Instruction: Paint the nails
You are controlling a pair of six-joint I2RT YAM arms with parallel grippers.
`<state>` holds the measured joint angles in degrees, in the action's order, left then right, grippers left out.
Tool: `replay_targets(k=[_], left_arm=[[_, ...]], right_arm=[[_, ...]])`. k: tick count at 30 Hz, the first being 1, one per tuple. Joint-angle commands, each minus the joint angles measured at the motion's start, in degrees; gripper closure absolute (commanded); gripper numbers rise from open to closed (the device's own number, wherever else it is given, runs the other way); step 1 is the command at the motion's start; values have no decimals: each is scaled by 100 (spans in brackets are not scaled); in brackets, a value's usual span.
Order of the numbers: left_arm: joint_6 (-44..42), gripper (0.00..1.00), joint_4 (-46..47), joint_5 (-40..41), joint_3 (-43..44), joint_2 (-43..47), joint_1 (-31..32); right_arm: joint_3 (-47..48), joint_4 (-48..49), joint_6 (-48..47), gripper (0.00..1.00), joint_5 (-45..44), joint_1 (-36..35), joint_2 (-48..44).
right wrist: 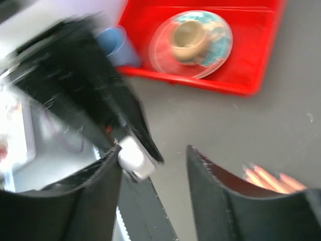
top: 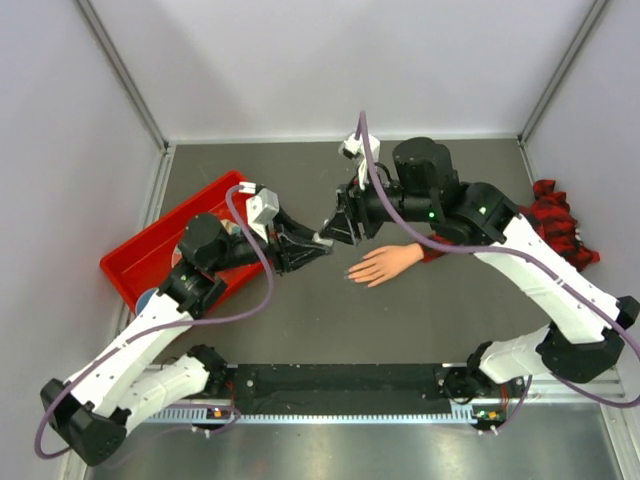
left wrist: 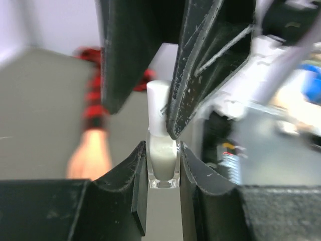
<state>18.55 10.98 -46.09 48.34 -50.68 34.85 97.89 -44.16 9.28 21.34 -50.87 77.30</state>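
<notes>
The left gripper (left wrist: pixel 163 148), closest to its wrist camera, was closed tight on a small clear bottle (left wrist: pixel 164 168) of milky white liquid, pinching the glass body from both sides and holding it upright above the grey table (top: pixel 300 320). The bottle's white cap (left wrist: pixel 156 105) stood up between the two fingers of the right gripper (right wrist: pixel 154 150), which met it from the opposite side. That gripper was parted, with one finger against the cap and the other well clear of it, so it had hold of nothing. In the overhead view the two grippers met tip to tip at mid-table. Just beside them, on the right arm's side, lay the peach fake hand (top: pixel 388 263), flat on the table, and the nails (top: pixel 352 273) on its fingertips pointed toward the left arm, small and pale. Its red-and-black plaid sleeve (top: pixel 555 215) trailed off to the right edge. A red tray (top: pixel 120 265) sat at the left, holding a patterned round dish (right wrist: pixel 193 42).
</notes>
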Motion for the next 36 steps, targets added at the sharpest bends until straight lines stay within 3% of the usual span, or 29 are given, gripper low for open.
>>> replay_targets(k=[1,6,11,22,31,33,36], left_arm=[[-1318,100,-309,2014,-43,163,39],[-1730,100,166,2648,-447,-21,57],[-1986,100,825,2798,-772,-136,66],[-2013,100,1047,2622,-817,-408,92],[-2004,100,835,2579,-659,-592,110],[-1978,100,835,2543,-641,-619,127],[-1960,100,835,2534,-641,-593,136]], right_arm=[[415,-549,1627,46,-2439,-2,242],[766,-989,2639,42,-3469,-116,488],[1197,-1384,2851,41,-3847,-291,848],[1189,-1130,2975,49,-3375,-336,1208],[1180,-822,2825,43,-3137,-424,1376],[1180,-831,2816,46,-3127,-424,1420],[1136,-831,2860,60,-3154,-432,1402]])
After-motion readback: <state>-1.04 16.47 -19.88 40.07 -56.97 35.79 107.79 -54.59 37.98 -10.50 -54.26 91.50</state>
